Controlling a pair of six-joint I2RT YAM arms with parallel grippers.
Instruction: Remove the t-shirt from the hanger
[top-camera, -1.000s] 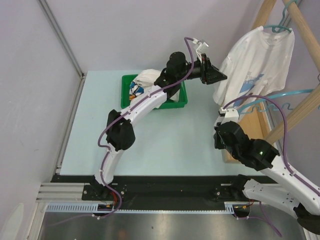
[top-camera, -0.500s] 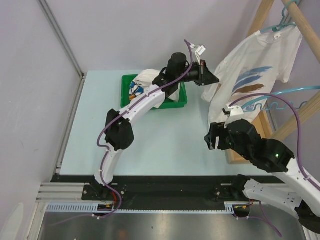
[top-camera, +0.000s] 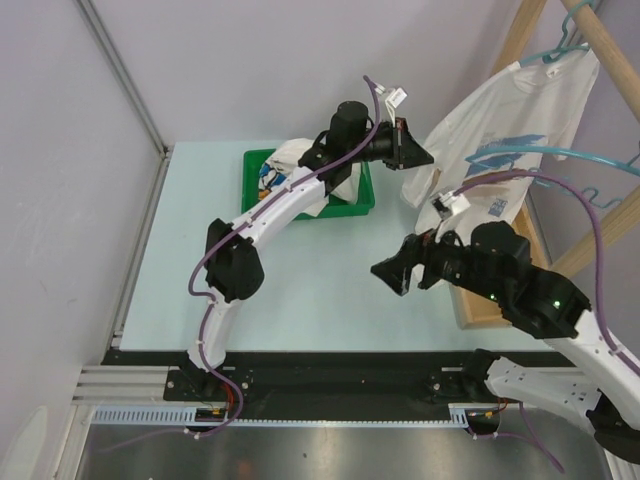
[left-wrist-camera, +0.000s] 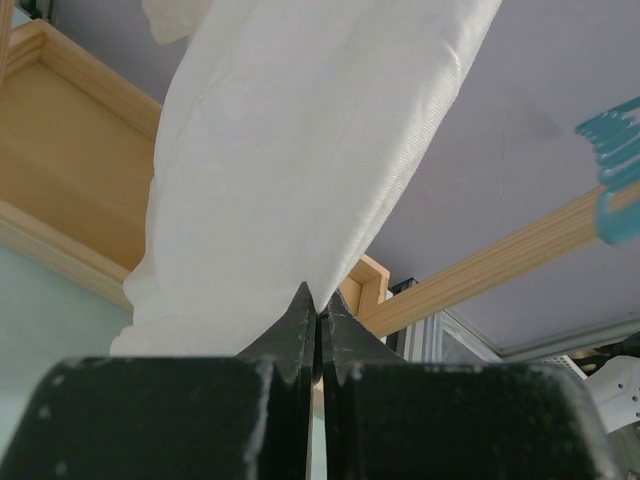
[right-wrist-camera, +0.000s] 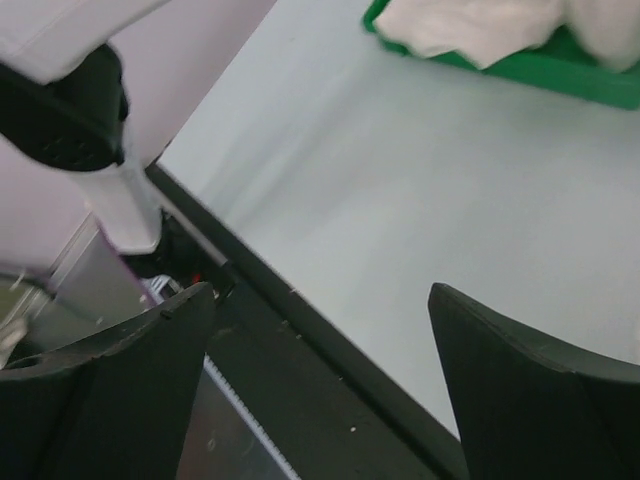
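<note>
Left hand (left-wrist-camera: 318, 303) is pinched shut on a fold of the white t-shirt (top-camera: 510, 112), high over the table's (top-camera: 300, 285) far side. The shirt hangs on the teal hanger (top-camera: 558, 52) at the wooden rack (top-camera: 521, 30), stretched slantwise toward that pinch. Right hand (top-camera: 392, 276) hovers about as high, fingers spread wide, holding nothing. Green bin (top-camera: 350, 208) sits beneath the left arm.

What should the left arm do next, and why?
Probably draw the pinched cloth left and down, away from the wooden rack. The left gripper is shut on an edge of the t-shirt, which stretches toward it, yet the neck hangs on the teal hanger. The right gripper is open over the table, holding nothing.
</note>
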